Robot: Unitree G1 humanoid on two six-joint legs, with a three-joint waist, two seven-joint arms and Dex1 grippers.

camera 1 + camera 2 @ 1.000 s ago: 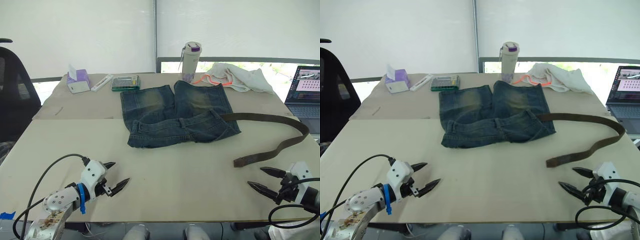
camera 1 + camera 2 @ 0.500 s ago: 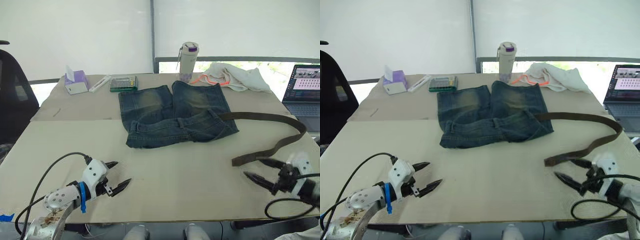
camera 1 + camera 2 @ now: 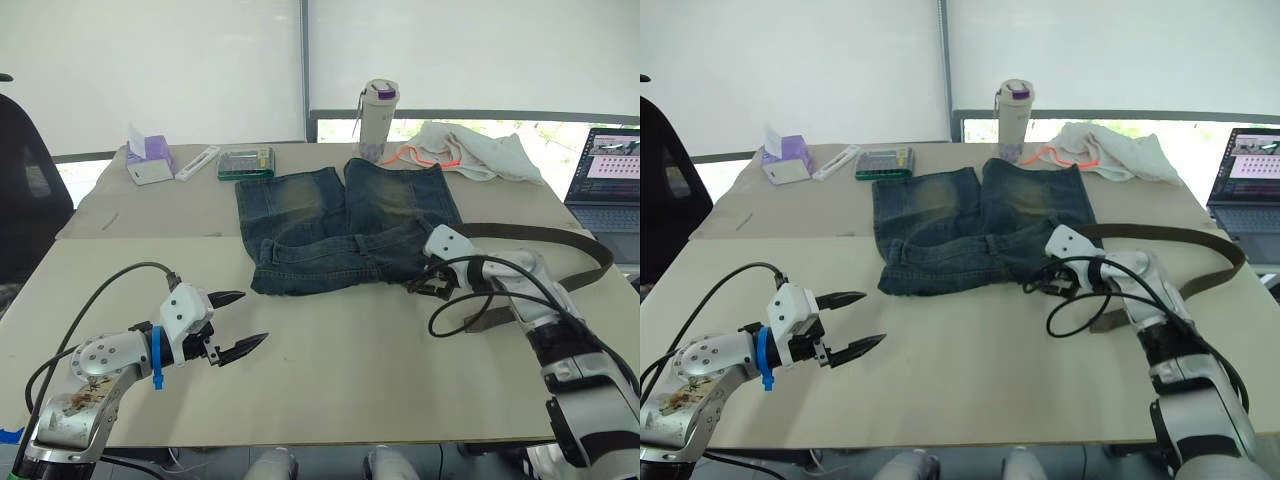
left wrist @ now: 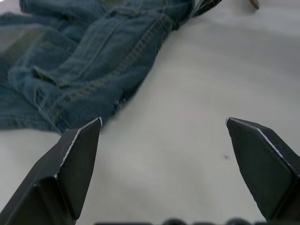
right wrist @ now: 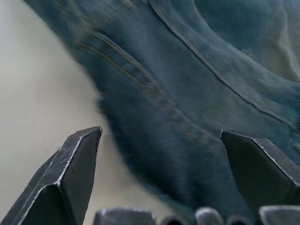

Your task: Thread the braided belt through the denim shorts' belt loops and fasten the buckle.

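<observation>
The denim shorts (image 3: 340, 225) lie flat at mid-table, waistband toward me, and one belt loop (image 4: 46, 75) shows in the left wrist view. From the shorts' right edge the braided belt (image 3: 560, 235) runs right, curves, and comes back toward me, its near end (image 3: 490, 318) beside my right forearm. The buckle is hidden. My right gripper (image 3: 415, 287) is open at the waistband's near right corner, with denim (image 5: 187, 93) just ahead of its fingertips. My left gripper (image 3: 250, 318) hovers open and empty over bare table, short of the shorts' left corner.
Along the far edge stand a tissue box (image 3: 150, 165), a white bar (image 3: 200, 162), a green case, a bottle (image 3: 378, 120) and a white cloth with orange cord (image 3: 475, 155). A laptop (image 3: 605, 180) sits far right, a black chair (image 3: 25, 180) at left.
My right arm has swung from the table's near right edge forward and left to the shorts' waistband. The left gripper has shifted slightly forward. The belt lies as before.
</observation>
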